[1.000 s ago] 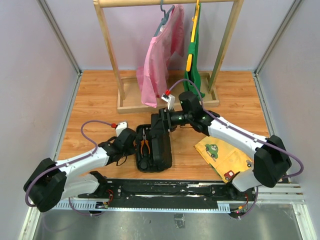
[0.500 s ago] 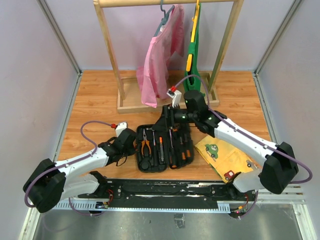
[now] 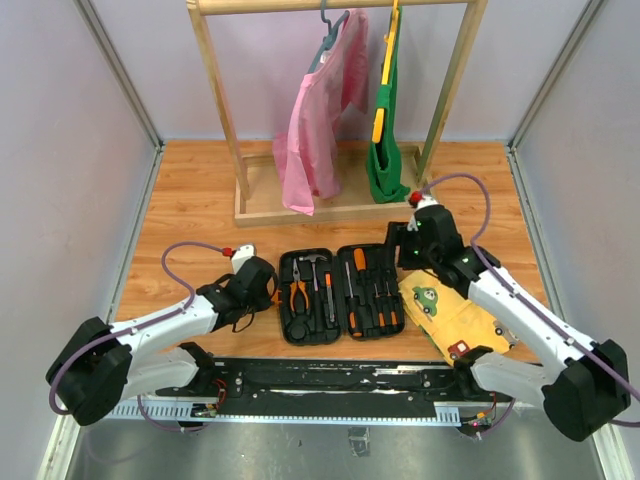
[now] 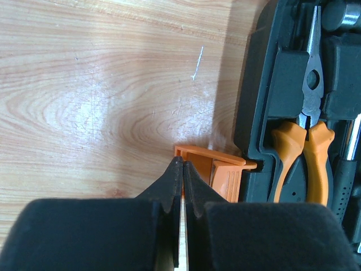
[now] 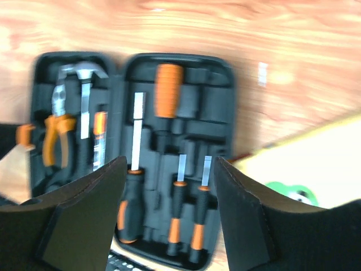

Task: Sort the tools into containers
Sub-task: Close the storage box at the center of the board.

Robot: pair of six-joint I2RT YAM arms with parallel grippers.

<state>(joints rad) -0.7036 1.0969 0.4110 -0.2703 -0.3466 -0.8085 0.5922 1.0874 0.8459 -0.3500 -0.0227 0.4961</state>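
Observation:
The black tool case (image 3: 340,325) lies open flat at the table's near middle. Its left half holds orange-handled pliers (image 3: 293,294) and a hammer (image 3: 318,263); its right half holds several orange-and-black screwdrivers (image 3: 372,296). My left gripper (image 3: 268,290) is shut, and in the left wrist view its tips (image 4: 183,165) touch the left edge of the orange latch (image 4: 223,176), beside the pliers (image 4: 307,155). My right gripper (image 3: 400,252) is open and empty above the case's far right corner. The blurred right wrist view looks down between its fingers (image 5: 169,209) at the screwdrivers (image 5: 189,212).
A flat yellow picture board (image 3: 455,318) lies right of the case, under my right arm; it also shows in the right wrist view (image 5: 321,152). A wooden clothes rack (image 3: 240,190) with pink and green garments stands at the back. Grey walls enclose the table.
The case's lid has swung from upright over to the right and lies flat. My right gripper has let go and moved right. The left arm has not moved.

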